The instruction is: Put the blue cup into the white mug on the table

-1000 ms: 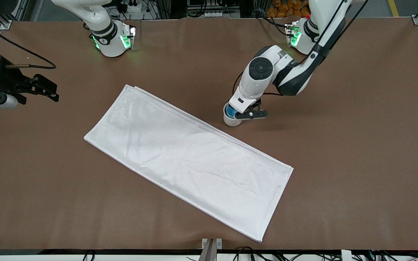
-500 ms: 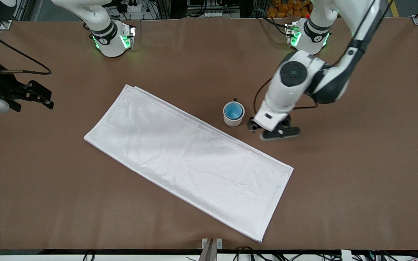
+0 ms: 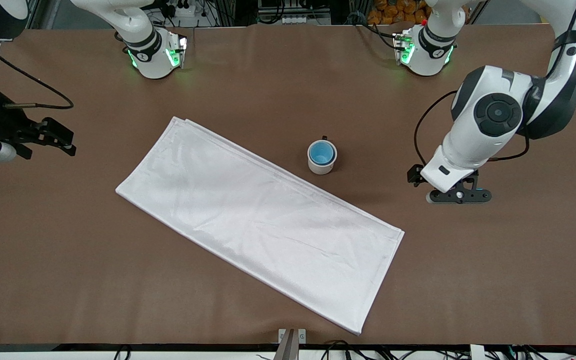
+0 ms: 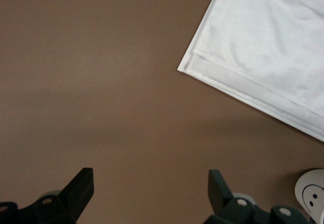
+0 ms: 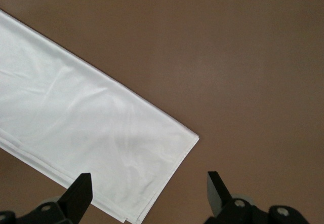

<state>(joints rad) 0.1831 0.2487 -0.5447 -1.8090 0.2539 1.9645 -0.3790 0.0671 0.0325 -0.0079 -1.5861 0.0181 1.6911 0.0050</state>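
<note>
The blue cup [image 3: 322, 152] sits inside the white mug [image 3: 320, 168], which stands upright on the table [image 3: 493, 280] beside the white cloth's long edge. The mug's black handle [image 3: 324, 137] points toward the robots' bases. My left gripper [image 3: 443, 187] hangs open and empty over bare table, well apart from the mug toward the left arm's end. In the left wrist view its fingertips [image 4: 83, 181] frame only brown table, and a sliver of the mug [image 4: 311, 191] shows at the edge. My right gripper [image 3: 65, 140] waits open over the right arm's end of the table.
A large white cloth [image 3: 258, 220] lies flat and slanted across the middle of the table; its corners show in the left wrist view [image 4: 263, 41] and the right wrist view [image 5: 76, 127]. Brown table surface stretches on both sides of it.
The left gripper opened and let go of the blue cup in the mug, then swung away toward the left arm's end of the table. The right gripper barely shifted.
</note>
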